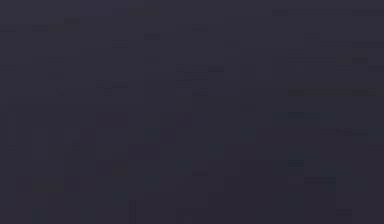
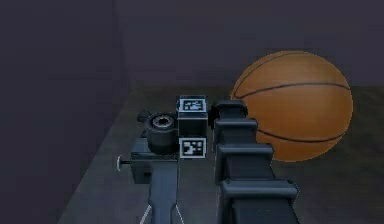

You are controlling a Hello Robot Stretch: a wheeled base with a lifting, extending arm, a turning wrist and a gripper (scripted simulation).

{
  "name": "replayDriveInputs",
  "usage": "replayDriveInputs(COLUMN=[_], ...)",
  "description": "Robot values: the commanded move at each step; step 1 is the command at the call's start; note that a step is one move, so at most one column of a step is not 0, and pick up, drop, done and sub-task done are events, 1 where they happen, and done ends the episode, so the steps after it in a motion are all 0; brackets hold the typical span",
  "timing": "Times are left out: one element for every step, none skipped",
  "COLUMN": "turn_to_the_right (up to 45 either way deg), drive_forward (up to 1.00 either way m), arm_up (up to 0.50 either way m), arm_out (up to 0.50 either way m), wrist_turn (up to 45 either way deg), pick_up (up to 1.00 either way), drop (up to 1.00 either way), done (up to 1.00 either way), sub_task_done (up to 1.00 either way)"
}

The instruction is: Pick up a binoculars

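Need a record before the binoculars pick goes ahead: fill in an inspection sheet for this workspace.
surface: dull grey-brown flat surface, running into a dark corner.
job's things: nothing seen.
clutter: large orange basketball with black seams on the surface, past the dark square-bar arm, toward the arm side view's right; whether they touch cannot be told.
grippers: dark-bodied gripper left of the white marker squares; its far end is unclear, so whether it holds anything cannot be told.
cables: nothing seen.
surroundings: dark blue-grey walls in the arm side view; plain dark blue-grey face ahead in the forward view.
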Motion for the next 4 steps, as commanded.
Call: replayDriveInputs(turn_to_the_right=[0.0, 0.0, 0.0, 0.0], drive_forward=[0.0, 0.0, 0.0, 0.0], arm_up=[0.0, 0.0, 0.0, 0.0], arm_out=[0.0, 0.0, 0.0, 0.0], wrist_turn=[45.0, 45.0, 45.0, 36.0], pick_up=[0.0, 0.0, 0.0, 0.0], drop=[0.0, 0.0, 0.0, 0.0], done=[0.0, 0.0, 0.0, 0.0], sub_task_done=[0.0, 0.0, 0.0, 0.0])
